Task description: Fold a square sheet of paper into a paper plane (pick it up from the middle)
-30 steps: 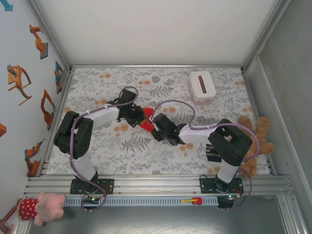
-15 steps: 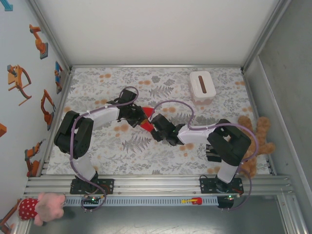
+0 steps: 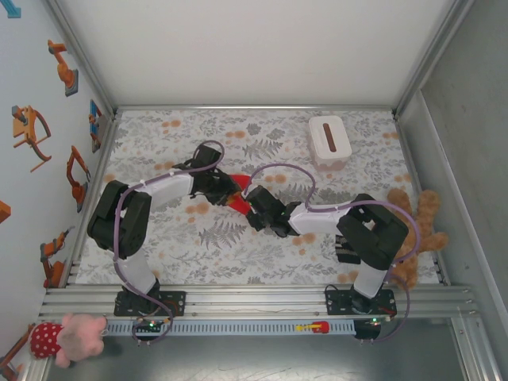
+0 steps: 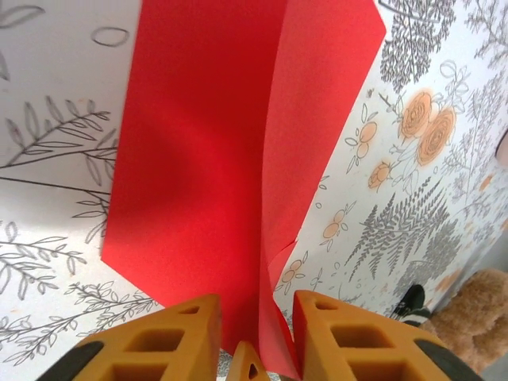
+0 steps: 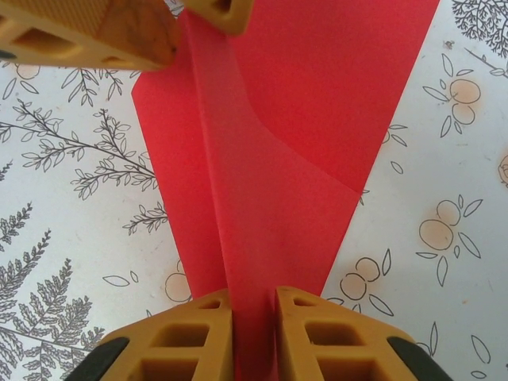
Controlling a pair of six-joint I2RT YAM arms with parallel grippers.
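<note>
Top external: one paper plane (image 3: 236, 202) between left gripper (image 3: 227, 189), right gripper (image 3: 253, 206).

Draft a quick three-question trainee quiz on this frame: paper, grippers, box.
1. True or false: the white box sits between the two grippers.
2. What runs between the fingers of the right gripper? A) the raised fold of the red paper B) a pencil C) nothing
3. Short answer: which gripper's fingers stand wider apart around that fold?

Key:
1. False. The white box stands far right, apart from both arms.
2. A.
3. The left gripper, with a clear gap beside the fold.
</note>
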